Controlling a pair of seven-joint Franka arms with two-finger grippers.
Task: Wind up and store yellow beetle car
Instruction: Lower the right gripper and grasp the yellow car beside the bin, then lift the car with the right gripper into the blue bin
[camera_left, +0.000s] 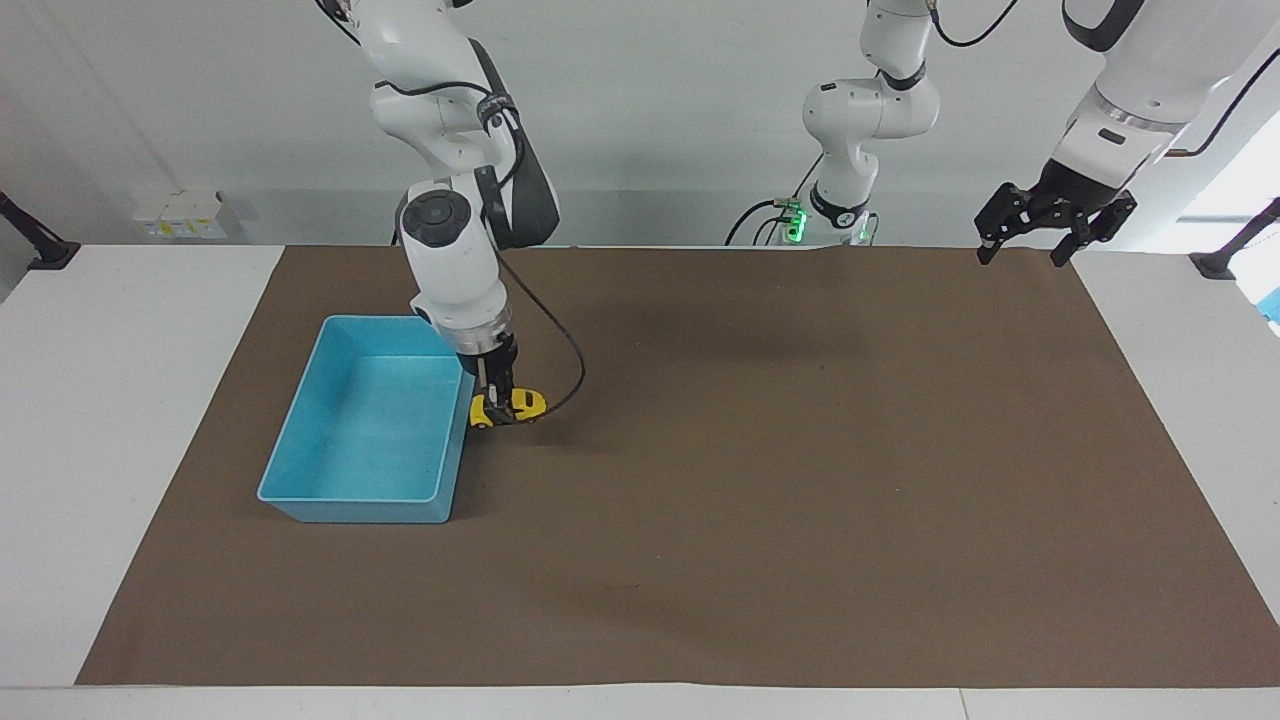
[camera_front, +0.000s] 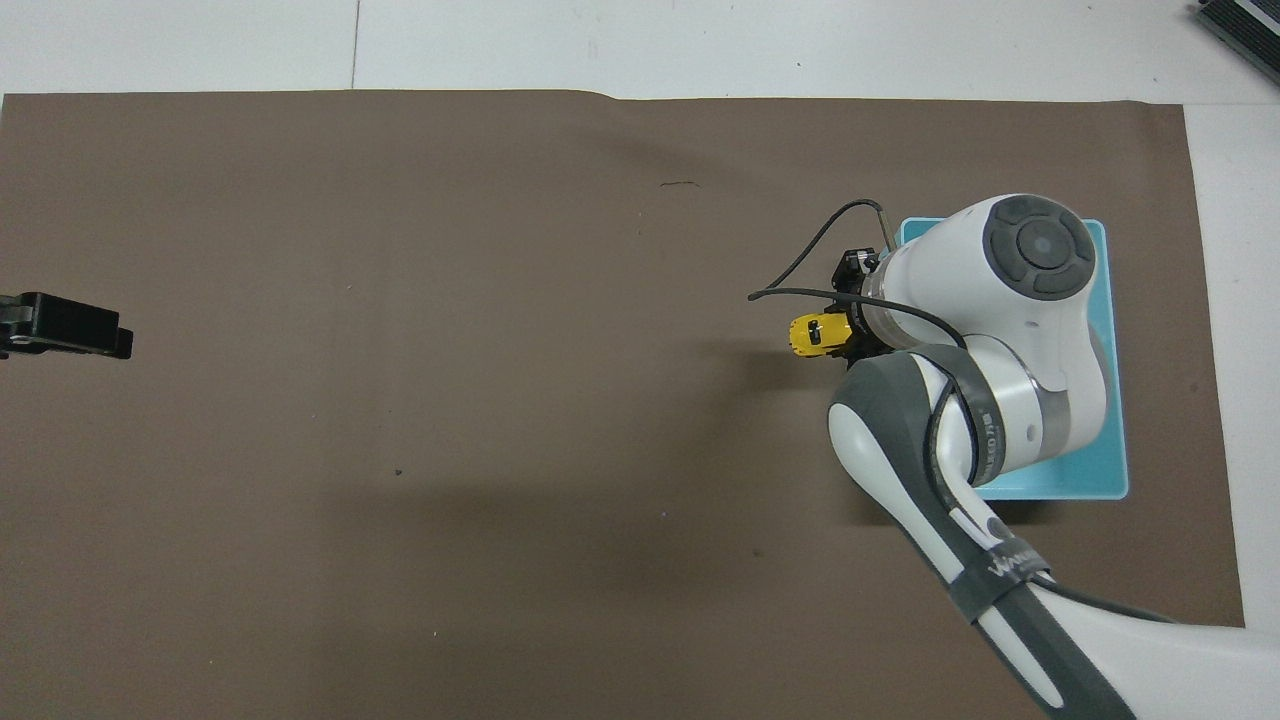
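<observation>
The yellow beetle car (camera_left: 512, 406) (camera_front: 816, 337) hangs a little above the brown mat, its shadow on the mat beneath it. My right gripper (camera_left: 497, 411) points down and is shut on the car from above; in the overhead view the white wrist hides most of the gripper. The car is over the mat just beside the long wall of the blue bin (camera_left: 350, 508) (camera_front: 1116, 300), outside it. My left gripper (camera_left: 1018, 259) (camera_front: 66, 338) waits open and holds nothing, raised over the middle of the mat's side at the left arm's end of the table.
A brown mat (camera_left: 800, 480) covers most of the white table. The blue bin has nothing in it. A black cable (camera_left: 570, 370) loops from the right wrist over the mat beside the car.
</observation>
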